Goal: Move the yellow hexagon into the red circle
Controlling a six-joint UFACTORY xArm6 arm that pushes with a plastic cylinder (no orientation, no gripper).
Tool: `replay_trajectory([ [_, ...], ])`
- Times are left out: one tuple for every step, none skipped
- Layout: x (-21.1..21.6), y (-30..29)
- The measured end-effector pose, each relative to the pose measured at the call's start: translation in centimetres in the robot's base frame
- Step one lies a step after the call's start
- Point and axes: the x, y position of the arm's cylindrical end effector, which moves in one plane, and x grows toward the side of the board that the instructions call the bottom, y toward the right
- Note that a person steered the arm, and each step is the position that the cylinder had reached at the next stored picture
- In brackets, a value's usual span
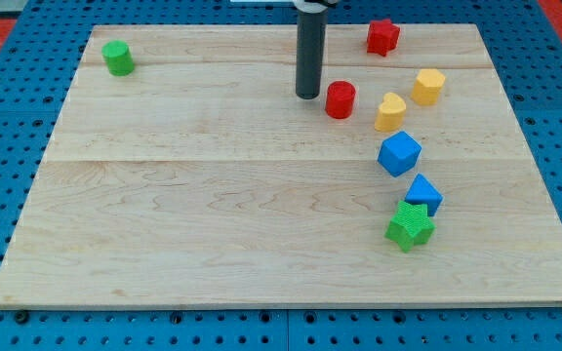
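The yellow hexagon point(428, 86) lies on the wooden board at the upper right. The red circle point(340, 99), a short red cylinder, stands to its left, with a yellow heart-shaped block point(390, 112) between and slightly below them. My tip point(307, 96) rests on the board just left of the red circle, a small gap apart from it. The rod rises straight up out of the view's top.
A red star point(382, 37) lies near the top edge. A blue cube point(399, 153), a blue block point(423, 194) and a green star point(410, 226) run down the right side. A green cylinder point(118, 58) sits at the top left. The board point(213, 214) lies on a blue pegboard.
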Motion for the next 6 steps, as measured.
replay_trajectory([
  [-0.5, 10.5],
  [-0.5, 11.9],
  [-1.1, 12.0],
  [-5.0, 12.4],
  [-4.0, 21.1],
  [-1.9, 15.7],
])
